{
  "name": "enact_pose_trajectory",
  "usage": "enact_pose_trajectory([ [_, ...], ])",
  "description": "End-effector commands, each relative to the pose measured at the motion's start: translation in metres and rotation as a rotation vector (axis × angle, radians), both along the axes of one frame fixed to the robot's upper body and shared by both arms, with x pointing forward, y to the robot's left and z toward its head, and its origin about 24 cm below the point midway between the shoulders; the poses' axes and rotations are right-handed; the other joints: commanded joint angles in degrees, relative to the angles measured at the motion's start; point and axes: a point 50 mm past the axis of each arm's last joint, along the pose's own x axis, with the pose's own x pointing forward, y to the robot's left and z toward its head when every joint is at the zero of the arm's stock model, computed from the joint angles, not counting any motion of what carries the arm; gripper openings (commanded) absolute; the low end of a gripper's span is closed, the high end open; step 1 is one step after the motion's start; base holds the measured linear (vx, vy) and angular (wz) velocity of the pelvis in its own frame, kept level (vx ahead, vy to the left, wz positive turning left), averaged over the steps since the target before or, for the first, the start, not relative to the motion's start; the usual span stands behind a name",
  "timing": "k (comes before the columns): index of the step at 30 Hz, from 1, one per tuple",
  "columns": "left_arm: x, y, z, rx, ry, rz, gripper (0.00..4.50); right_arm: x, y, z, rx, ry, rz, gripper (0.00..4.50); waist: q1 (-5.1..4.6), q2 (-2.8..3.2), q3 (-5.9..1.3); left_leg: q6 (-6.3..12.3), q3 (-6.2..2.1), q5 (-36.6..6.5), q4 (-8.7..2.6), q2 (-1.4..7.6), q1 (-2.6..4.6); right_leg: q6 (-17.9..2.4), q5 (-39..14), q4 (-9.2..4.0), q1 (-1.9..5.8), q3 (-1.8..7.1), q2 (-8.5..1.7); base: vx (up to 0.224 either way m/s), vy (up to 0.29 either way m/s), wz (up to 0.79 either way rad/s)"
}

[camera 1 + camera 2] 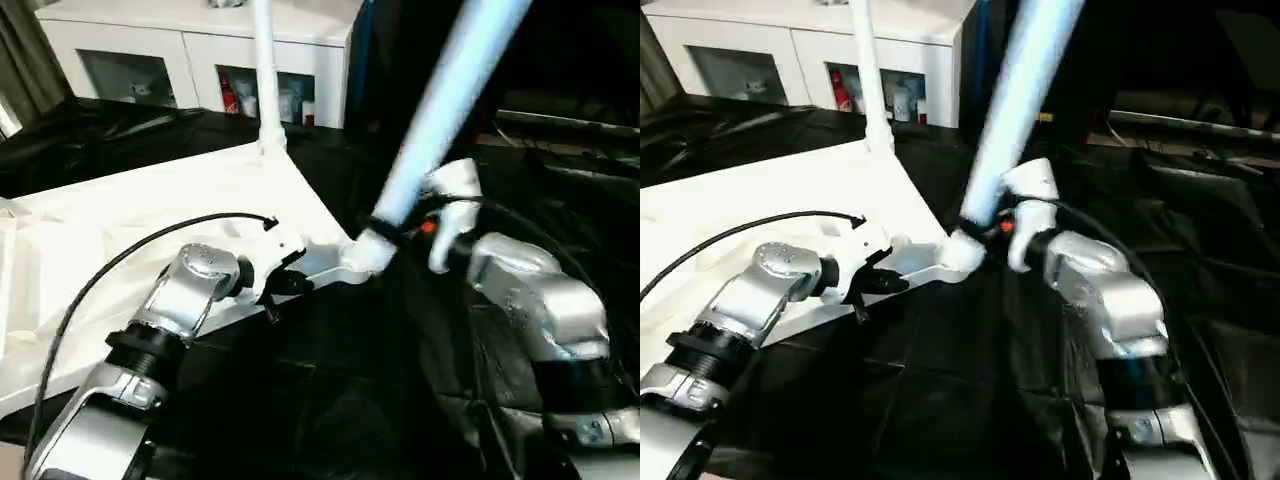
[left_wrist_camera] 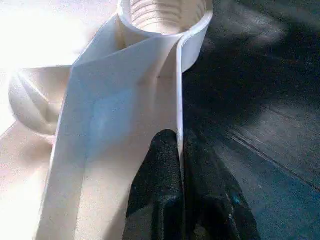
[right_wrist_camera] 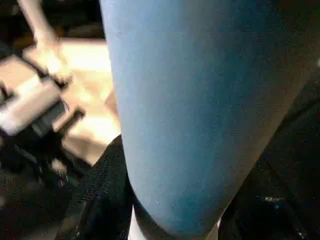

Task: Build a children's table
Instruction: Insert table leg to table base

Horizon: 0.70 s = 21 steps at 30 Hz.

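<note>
The white tabletop [image 1: 150, 200] lies underside up on a black-covered surface. One white leg [image 1: 266, 80] stands upright in its far corner socket. My left gripper [image 1: 285, 280] is shut on the tabletop's thin rim [image 2: 178, 100], just short of the near corner socket [image 2: 165, 15]. A second leg [image 1: 450, 100] leans up and to the right, with its lower end at that near corner socket [image 1: 362, 255]. My right gripper [image 1: 395, 228] is shut around this leg just above its lower end, and its black fingers [image 3: 100, 190] lie on both sides of the tube.
A white cabinet [image 1: 200, 50] with glass doors stands behind the work surface. Black sheeting [image 1: 330, 400] covers the surface around and in front of the tabletop. A black cable [image 1: 120, 260] loops over my left forearm.
</note>
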Motion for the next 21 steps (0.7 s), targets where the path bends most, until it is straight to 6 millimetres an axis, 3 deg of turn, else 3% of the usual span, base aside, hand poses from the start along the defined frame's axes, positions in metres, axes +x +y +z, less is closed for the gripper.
enact_pose_trajectory([
  [1,-0.004,-0.002,-0.001,-0.002,0.002,-0.039,0.00,0.004,0.004,0.000,-0.046,0.000,0.018,1.87,0.35,-0.86,-4.28,-0.66,-0.74,-16.74,-4.42,2.48,1.14,-11.43,-18.77,-4.45,2.26,2.19,-3.18,0.000,0.000,0.00],
  [2,-0.006,-0.003,0.000,-0.006,-0.010,-0.059,0.00,0.007,0.006,-0.001,-0.066,-0.003,0.026,1.87,0.37,-0.66,-4.31,-0.83,-0.86,-16.72,-4.45,2.56,1.17,-11.61,-18.86,-4.29,2.25,2.16,-3.24,0.000,0.000,0.00],
  [8,-0.012,-0.007,0.003,-0.037,-0.052,-0.141,0.00,0.013,0.013,-0.005,-0.081,0.000,0.049,1.87,0.56,-1.01,-4.24,-0.93,-0.77,-16.83,-4.49,2.66,1.18,-10.78,-19.77,-4.35,2.10,2.28,-3.30,0.000,0.000,0.00],
  [21,-0.014,-0.007,0.004,-0.056,-0.082,-0.149,0.00,0.020,0.014,-0.019,-0.047,0.044,0.038,1.87,0.78,-1.12,-4.22,-1.20,-0.77,-17.28,-4.54,2.62,1.27,-10.56,-20.36,-4.22,2.04,2.28,-3.21,0.000,0.000,0.00],
])
